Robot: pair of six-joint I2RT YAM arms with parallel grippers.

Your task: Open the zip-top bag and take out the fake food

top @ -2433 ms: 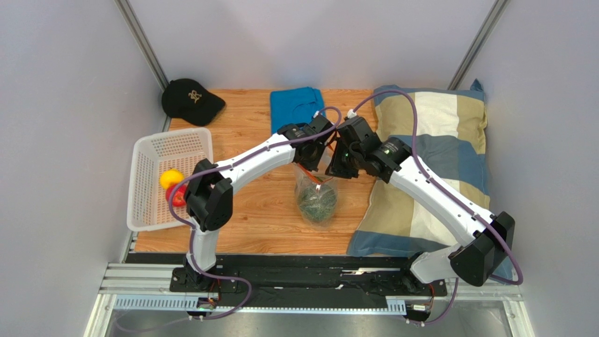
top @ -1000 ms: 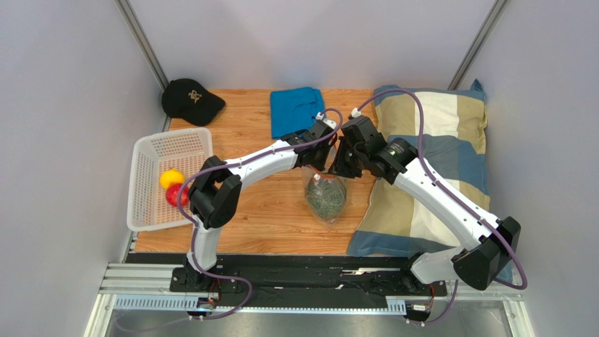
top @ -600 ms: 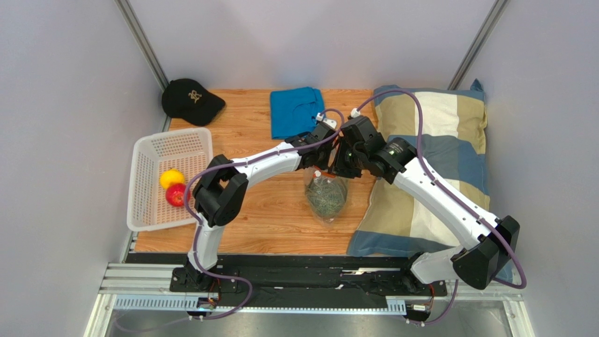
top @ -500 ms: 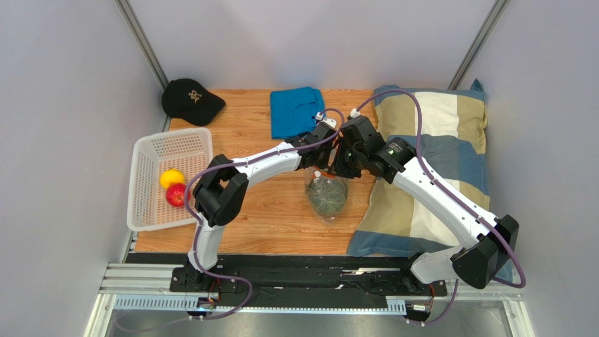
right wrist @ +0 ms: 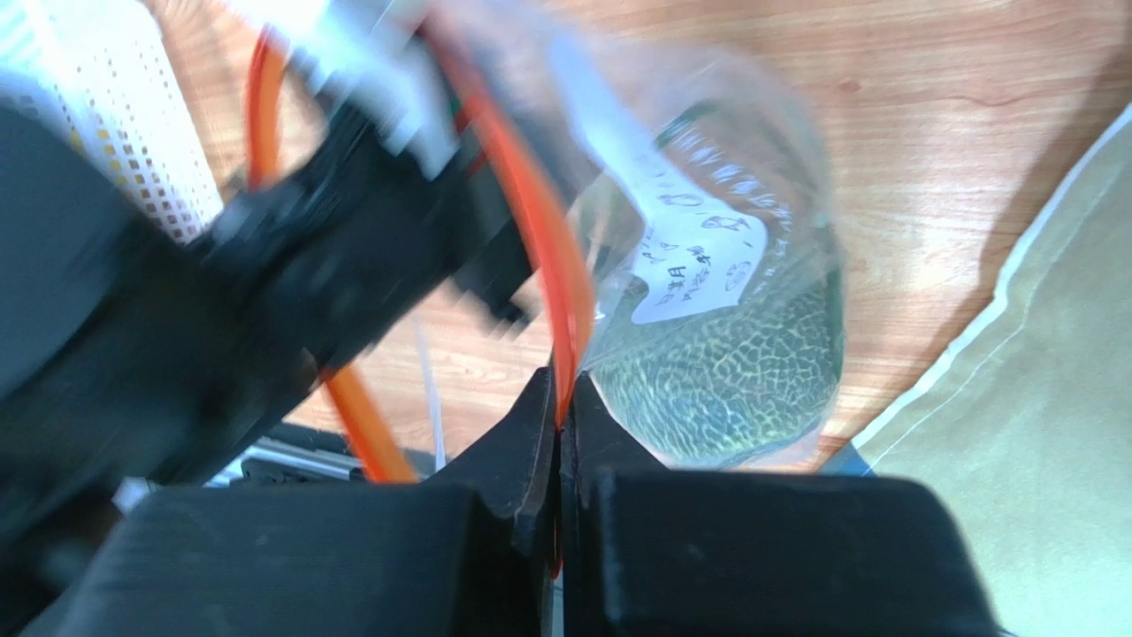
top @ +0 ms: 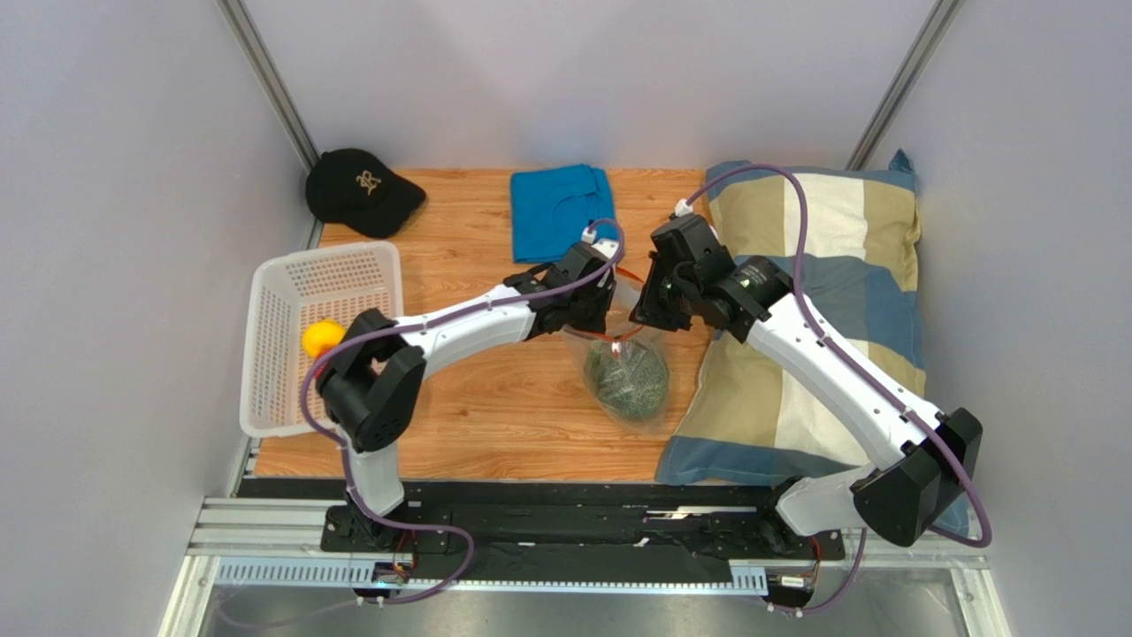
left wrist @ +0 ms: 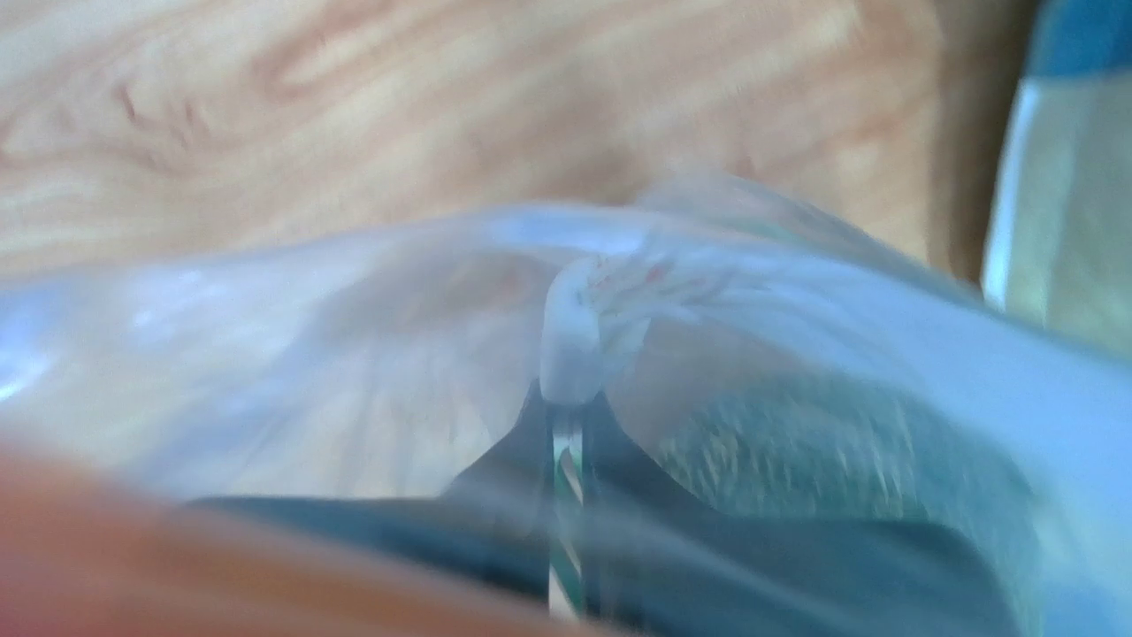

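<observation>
- My left pincer (left wrist: 569,445) is clamped on a fold of clear film at the mouth of the zip-top bag (left wrist: 332,345). The plastic bunches white just past my tips.
- My right pincer (right wrist: 558,405) is pressed together on the orange zip strip (right wrist: 538,252), gripping the bag's other lip at 3 o'clock of the left pincer.
- From both grips the bag sags toward 6 o'clock over the tabletop (top: 505,412), with the leafy ball (top: 630,378) bulging its bottom. I cannot tell whether it rests on the wood.
- Handling, as I judge it: the film is thin, limp and slick, so a light pinch may slip off. The stiffer strip is the surer hold.
- The ball looks light but bulky against the mouth, so the lips need spreading wide.
- The right wrist view best shows the strip, a white label (right wrist: 691,259) and the ball's netted skin. The left wrist view gives mostly blurred film.
- The top view shows the yellow fruit (top: 320,339) in the white basket (top: 286,285) at 9 o'clock, and the pillow (top: 824,266) at 3 o'clock.
</observation>
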